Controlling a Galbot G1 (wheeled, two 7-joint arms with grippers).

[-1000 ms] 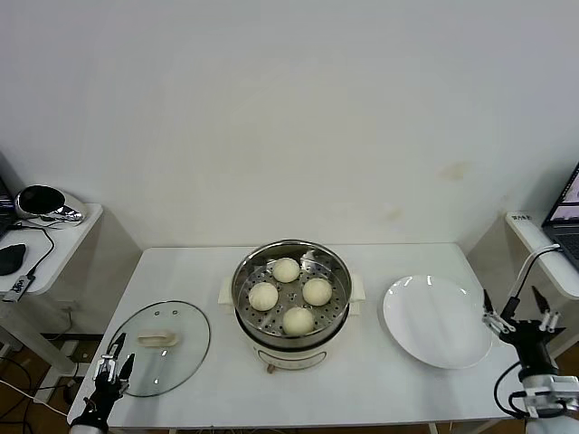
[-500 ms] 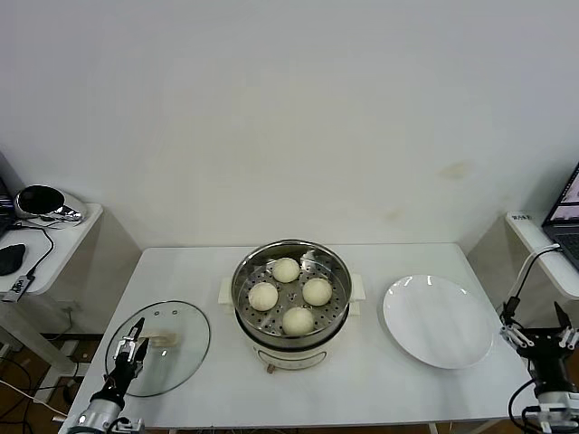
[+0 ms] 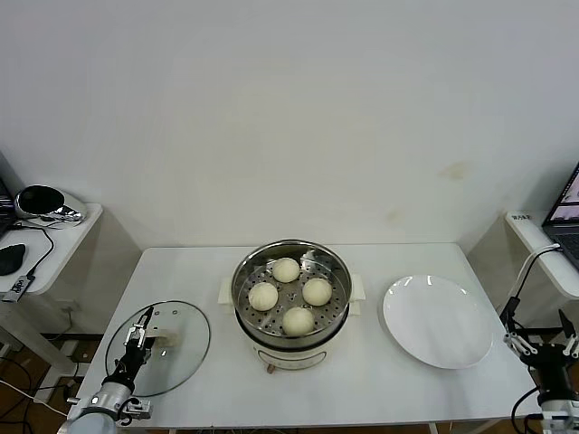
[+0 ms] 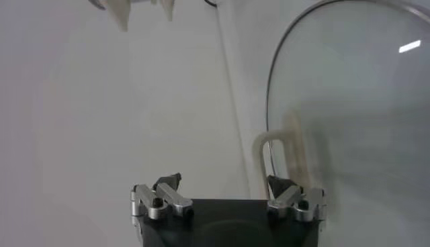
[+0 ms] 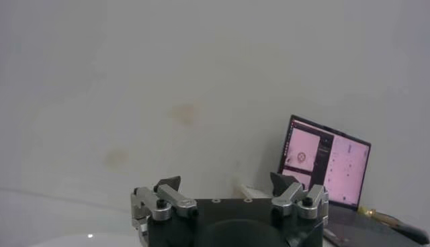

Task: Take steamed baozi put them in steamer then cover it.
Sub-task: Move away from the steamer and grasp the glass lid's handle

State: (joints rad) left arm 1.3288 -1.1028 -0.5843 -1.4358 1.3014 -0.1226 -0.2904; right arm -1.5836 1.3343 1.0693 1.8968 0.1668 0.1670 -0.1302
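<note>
Four buns (image 3: pixel 286 269) sit on the perforated tray inside the steamer (image 3: pixel 291 336), spaced apart in a loose diamond, so the loading step looks finished and only the covering remains. The steamer stands at the middle of the white desk (image 3: pixel 362 380), with its handles to either side. The glass lid (image 3: pixel 185 334) lies flat on the desk to the steamer's left, near the front edge, with its pale bar handle (image 3: pixel 164 338) facing up, which I judge convenient for a pinch from above. The left hand (image 3: pixel 139 329) reaches nearly level over the left part of the lid with its fingers spread wide and holding nothing; in the left wrist view the bar handle (image 4: pixel 285 149) lies just ahead of one fingertip rather than centred between the two, so some sideways correction probably is needed before closing. The right hand (image 3: pixel 539 343) is parked off the desk's right front corner, fingers likewise spread and empty, clear of the white plate (image 3: pixel 437 321), which carries nothing. The room: plain off-white wall with a few faint stains, a side shelf on the left with a mouse (image 3: pixel 11 258) and a shiny dark object, and a laptop (image 5: pixel 324 163) on a shelf to the right.
</note>
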